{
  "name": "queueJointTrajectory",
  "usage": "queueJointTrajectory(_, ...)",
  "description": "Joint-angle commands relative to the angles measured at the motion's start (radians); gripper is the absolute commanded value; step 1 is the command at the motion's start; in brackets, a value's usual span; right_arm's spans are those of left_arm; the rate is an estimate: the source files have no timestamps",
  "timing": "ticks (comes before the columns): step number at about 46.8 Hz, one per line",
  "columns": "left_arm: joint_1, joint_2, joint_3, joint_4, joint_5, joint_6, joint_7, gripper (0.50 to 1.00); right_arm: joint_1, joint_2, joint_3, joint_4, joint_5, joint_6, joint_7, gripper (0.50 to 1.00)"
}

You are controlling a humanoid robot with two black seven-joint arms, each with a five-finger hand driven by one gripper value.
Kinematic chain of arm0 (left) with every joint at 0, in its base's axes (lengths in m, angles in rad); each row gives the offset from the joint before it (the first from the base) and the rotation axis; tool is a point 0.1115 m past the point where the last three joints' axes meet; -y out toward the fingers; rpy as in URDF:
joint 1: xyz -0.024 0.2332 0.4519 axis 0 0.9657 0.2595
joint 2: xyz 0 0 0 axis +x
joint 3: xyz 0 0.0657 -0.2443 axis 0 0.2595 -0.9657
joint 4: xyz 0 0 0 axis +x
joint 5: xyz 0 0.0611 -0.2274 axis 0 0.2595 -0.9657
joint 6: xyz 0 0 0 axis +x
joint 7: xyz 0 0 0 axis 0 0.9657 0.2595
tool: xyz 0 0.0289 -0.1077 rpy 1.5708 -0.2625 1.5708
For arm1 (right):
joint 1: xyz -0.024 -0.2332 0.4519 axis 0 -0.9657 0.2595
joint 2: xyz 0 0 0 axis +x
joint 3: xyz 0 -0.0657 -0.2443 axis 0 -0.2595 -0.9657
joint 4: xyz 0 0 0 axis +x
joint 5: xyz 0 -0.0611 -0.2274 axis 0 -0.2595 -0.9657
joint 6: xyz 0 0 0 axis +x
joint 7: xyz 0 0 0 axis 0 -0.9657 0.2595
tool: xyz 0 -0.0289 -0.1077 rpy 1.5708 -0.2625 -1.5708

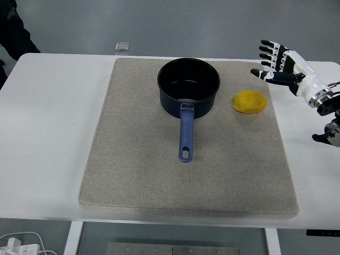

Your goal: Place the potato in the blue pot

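1. Head view: potato (249, 102) lies on the grey mat (133, 175), below and just left of the right hand (284, 66), apart from it. The hand's fingers (268, 52) are spread and hold nothing.
2. Same view: the blue pot (188, 87) stands further left of the fingers, beyond the potato, handle toward the near edge.
3. Risk, as I judge it: the rounded potato could roll away if the fingers close off-centre, or strike the pot rim and tip out.
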Motion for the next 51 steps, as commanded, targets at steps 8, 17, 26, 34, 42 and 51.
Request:
queueJointTrajectory(8,0.0,0.0,0.0,0.0,0.0,0.0,0.0,0.999,0.018,-0.037,-0.075,0.006,-0.203,0.008,0.023,0.913)
queueJointTrajectory(17,0.0,0.0,0.0,0.001,0.0,0.0,0.0,0.999,0.027,-0.034,-0.08,0.006,-0.378,-0.002,0.026,0.913)
queueJointTrajectory(26,0.0,0.0,0.0,0.001,0.0,0.0,0.0,0.999,0.04,-0.037,-0.096,0.004,-0.417,-0.015,0.029,0.913)
queueJointTrajectory(34,0.0,0.0,-0.002,0.001,0.0,0.0,0.0,0.999,0.044,-0.048,-0.13,0.004,-0.417,-0.014,0.066,0.913)
queueJointTrajectory(42,0.001,0.0,-0.002,0.001,0.0,0.0,0.0,0.999,0.032,-0.048,-0.143,-0.001,-0.417,-0.015,0.074,0.913)
queueJointTrajectory(51,0.0,0.0,-0.002,0.0,0.0,0.0,0.0,0.999,0.032,-0.041,-0.146,-0.008,-0.414,-0.017,0.075,0.911)
